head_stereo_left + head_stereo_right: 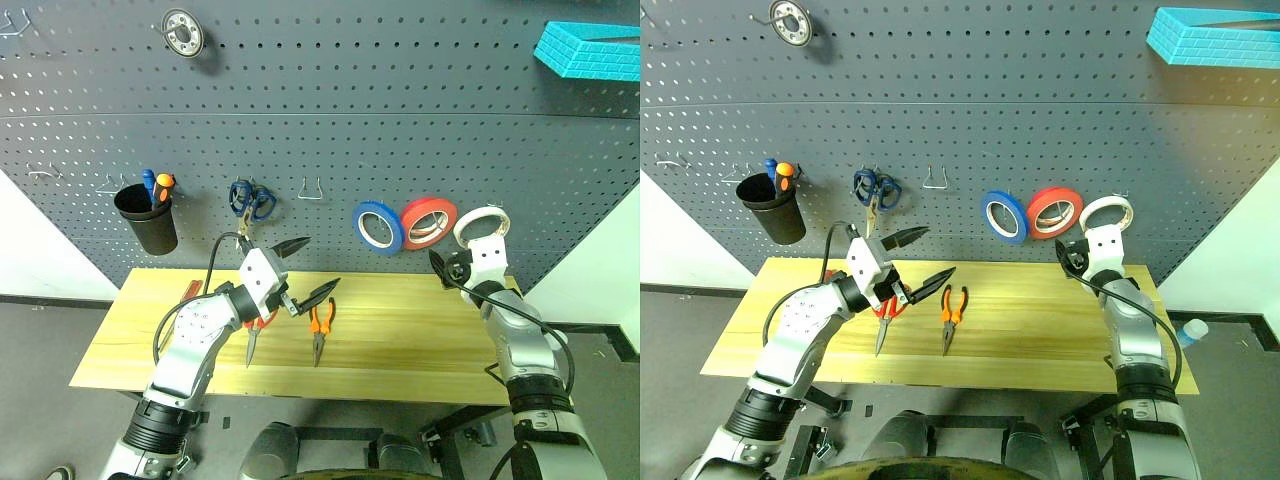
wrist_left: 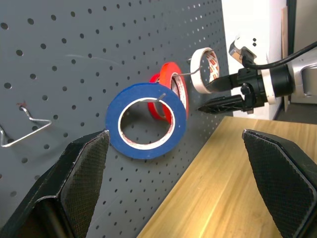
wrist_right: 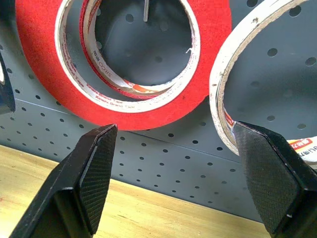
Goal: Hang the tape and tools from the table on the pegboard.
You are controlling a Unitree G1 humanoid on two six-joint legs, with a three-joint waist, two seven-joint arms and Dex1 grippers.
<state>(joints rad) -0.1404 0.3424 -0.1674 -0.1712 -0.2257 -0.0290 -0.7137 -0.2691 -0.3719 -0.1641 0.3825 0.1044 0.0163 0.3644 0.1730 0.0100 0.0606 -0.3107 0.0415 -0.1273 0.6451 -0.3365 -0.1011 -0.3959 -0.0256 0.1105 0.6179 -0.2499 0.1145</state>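
The whitish tape (image 1: pixel 482 211) hangs on a hook of the dark pegboard (image 1: pixel 350 100), to the right of the red-orange roll. My right gripper (image 1: pixel 442 264) is open and empty just below and in front of it, apart from the roll (image 3: pixel 218 84). On the wooden table (image 1: pixel 420 340) lie the orange-and-black pliers (image 1: pixel 319 325) and the red-handled scissors (image 1: pixel 253 330), the scissors partly hidden by my left arm. My left gripper (image 1: pixel 305 270) hovers above them, open wide and empty. A slim red handle (image 1: pixel 192 288) peeks out behind the left arm.
The pegboard carries a blue roll (image 1: pixel 377 226), a red-orange roll (image 1: pixel 428 222), blue-handled scissors (image 1: pixel 251 200), a black cup (image 1: pixel 147 220) with screwdrivers, an empty wire hook (image 1: pixel 311 190), a metal ring (image 1: pixel 183 33) and a turquoise tray (image 1: pixel 590 48).
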